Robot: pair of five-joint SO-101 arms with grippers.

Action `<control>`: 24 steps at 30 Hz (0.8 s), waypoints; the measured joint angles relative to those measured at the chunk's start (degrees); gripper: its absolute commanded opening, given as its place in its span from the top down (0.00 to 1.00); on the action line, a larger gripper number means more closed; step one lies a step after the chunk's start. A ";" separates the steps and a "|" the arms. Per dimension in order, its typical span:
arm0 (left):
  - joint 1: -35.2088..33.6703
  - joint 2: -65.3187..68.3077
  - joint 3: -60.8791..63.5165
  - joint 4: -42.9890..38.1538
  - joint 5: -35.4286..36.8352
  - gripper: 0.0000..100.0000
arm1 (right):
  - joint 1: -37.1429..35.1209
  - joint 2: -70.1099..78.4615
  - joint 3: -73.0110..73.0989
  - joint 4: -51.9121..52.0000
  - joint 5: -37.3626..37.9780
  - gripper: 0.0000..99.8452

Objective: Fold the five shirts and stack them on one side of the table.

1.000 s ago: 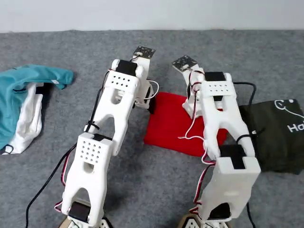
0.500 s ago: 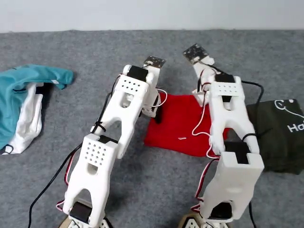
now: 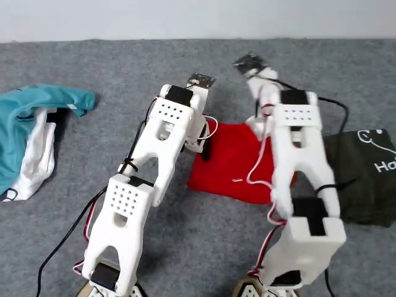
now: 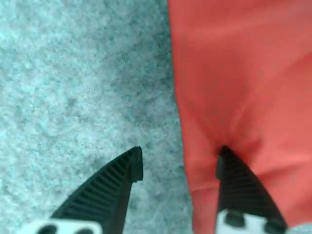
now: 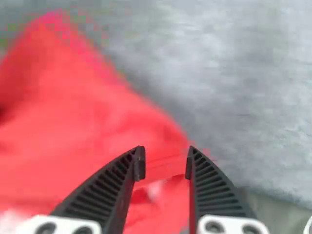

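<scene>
Shirt, red, long axis crosswise on table — left fingers, right fingers apart, empty

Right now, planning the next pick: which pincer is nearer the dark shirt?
Right. Right pincer: over the red shirt's edge toward the dark shirt. Left pincer: at the opposite edge.

Folded red shirt beside dark shirt; teal shirt crumpled apart.

Solid red on the red shirt mid-table, one flat colour. At the left edge, the teal shirt beside the white shirt. Right edge: dark olive shirt (white print on it). The table is flecked grey; left arm and right arm are white with black joints.
</scene>
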 measured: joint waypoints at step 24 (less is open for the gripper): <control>-2.20 -3.96 -3.08 0.09 -0.26 0.75 | 1.85 13.27 1.93 -5.54 0.00 0.86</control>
